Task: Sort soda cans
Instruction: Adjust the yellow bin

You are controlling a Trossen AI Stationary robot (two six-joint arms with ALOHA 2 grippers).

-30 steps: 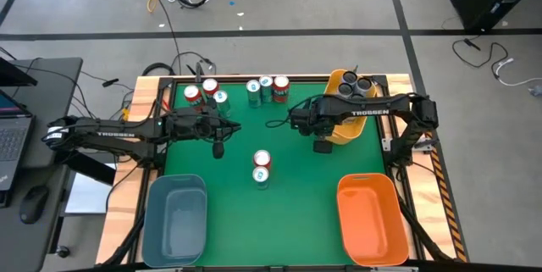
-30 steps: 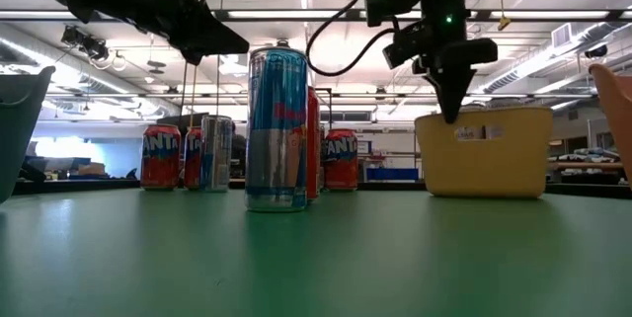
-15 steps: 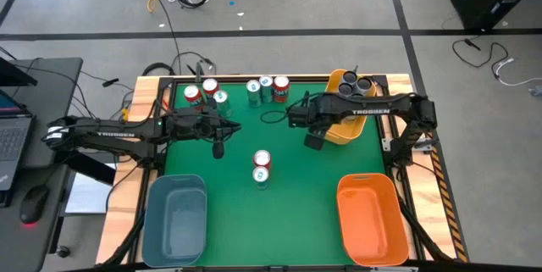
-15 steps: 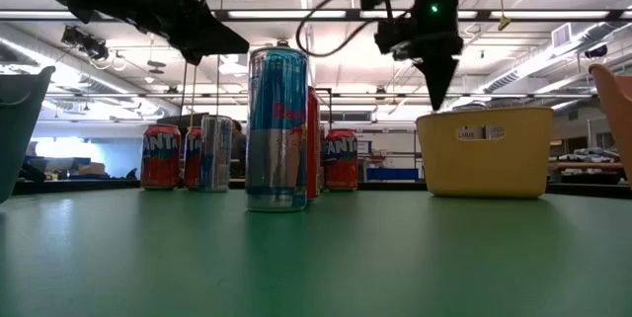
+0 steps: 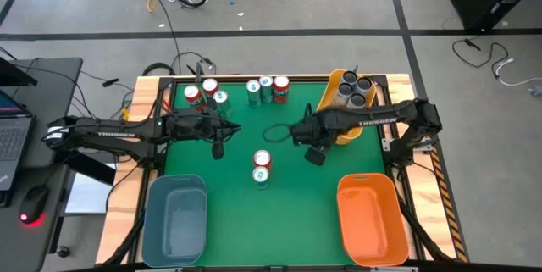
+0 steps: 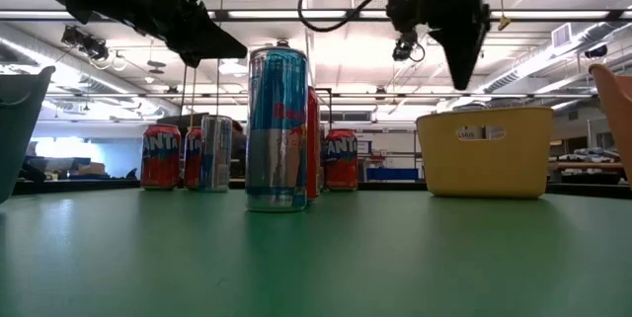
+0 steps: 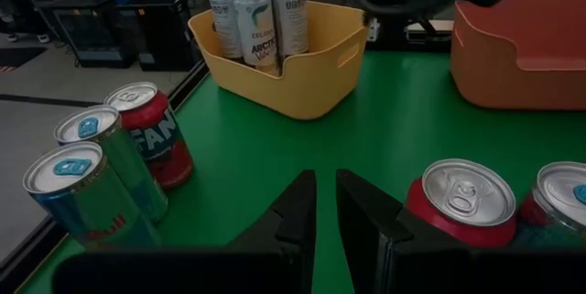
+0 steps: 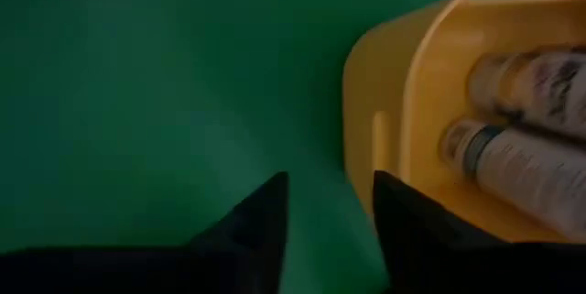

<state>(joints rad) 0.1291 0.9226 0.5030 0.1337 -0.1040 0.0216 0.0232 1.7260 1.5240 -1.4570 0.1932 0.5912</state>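
A red can (image 5: 262,159) and a teal-blue can (image 5: 261,175) stand on the green table's middle, and both show in the low view (image 6: 277,127). Red cans (image 5: 192,94) and teal-blue cans (image 5: 253,88) stand along the far edge. White cans (image 5: 356,91) stand in the yellow bin (image 5: 337,128). My left gripper (image 5: 218,147) hovers left of the middle pair, its fingers (image 7: 302,212) close together and empty. My right gripper (image 5: 315,155) hangs open and empty above the table, between the middle pair and the yellow bin (image 8: 403,102).
A blue bin (image 5: 175,217) stands at the near left and an orange bin (image 5: 369,217) at the near right. Bare green table lies between them and around the middle pair of cans. A laptop and a mouse lie on a desk left of the table.
My right gripper has moved away from the yellow bin toward the table's near edge and has risen. The white cans in the bin, which the arm covered before, now show from above.
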